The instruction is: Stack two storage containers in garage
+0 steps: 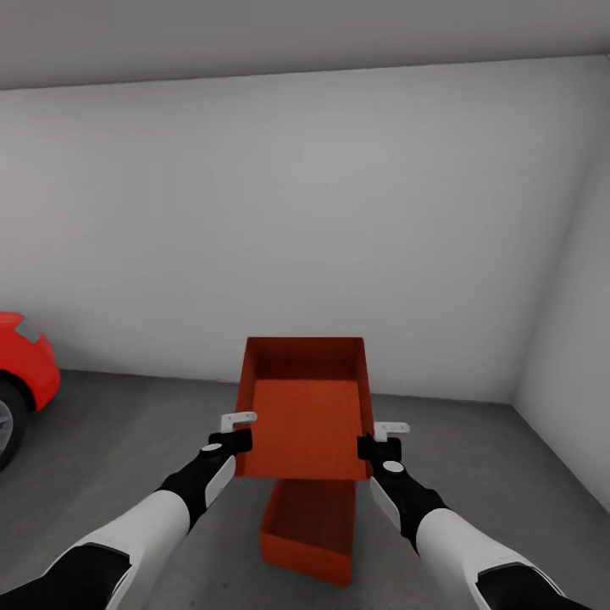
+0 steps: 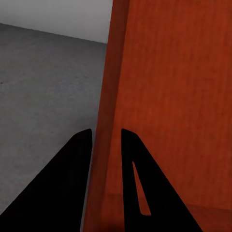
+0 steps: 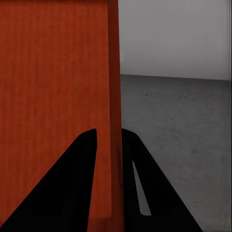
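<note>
Both arms reach forward from the lower corners of the head view, forearms converging slightly.

The left gripper and right gripper sit level with each other, each clamped over a side wall of the upper storage container, which they hold raised. In the wrist views, each pair of dark fingers straddles a wall, one inside and one outside; whether the pads press fully against it is hard to judge.

No readable text, labels, brands or numbers on any surface.
</note>
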Tool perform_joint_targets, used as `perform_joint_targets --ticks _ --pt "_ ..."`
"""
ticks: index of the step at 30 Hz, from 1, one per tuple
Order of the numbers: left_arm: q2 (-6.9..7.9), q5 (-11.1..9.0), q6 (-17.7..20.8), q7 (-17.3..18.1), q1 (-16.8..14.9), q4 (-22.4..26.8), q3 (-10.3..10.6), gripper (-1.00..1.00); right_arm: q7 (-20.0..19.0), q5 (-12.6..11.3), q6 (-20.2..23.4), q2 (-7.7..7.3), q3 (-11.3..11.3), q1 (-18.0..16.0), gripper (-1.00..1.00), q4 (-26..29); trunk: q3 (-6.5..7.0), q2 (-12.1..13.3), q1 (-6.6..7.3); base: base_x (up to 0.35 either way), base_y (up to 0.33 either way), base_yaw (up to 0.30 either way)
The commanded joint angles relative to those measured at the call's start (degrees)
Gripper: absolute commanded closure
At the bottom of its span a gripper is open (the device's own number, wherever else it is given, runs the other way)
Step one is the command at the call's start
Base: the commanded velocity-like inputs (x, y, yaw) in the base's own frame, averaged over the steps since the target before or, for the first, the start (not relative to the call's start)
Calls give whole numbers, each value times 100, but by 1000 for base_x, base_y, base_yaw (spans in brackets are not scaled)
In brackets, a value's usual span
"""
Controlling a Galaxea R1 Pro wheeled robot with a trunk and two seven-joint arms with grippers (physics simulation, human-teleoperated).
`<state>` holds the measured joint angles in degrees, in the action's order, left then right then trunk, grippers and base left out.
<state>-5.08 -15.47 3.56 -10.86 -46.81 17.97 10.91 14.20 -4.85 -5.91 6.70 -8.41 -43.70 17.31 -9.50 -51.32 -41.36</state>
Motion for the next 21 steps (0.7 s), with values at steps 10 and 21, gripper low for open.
perform_joint_targets --ticks 10,21 --pt "220 30 54 -540 5 -22 153 100 276 -9 -28 -10 432 -16 100 0 -8 -6 -1 0 126 -240" --pt "219 24 65 -540 5 -22 148 100 258 -1 -26 -23 436 -16 100 0 -8 -6 -1 1 315 -130"
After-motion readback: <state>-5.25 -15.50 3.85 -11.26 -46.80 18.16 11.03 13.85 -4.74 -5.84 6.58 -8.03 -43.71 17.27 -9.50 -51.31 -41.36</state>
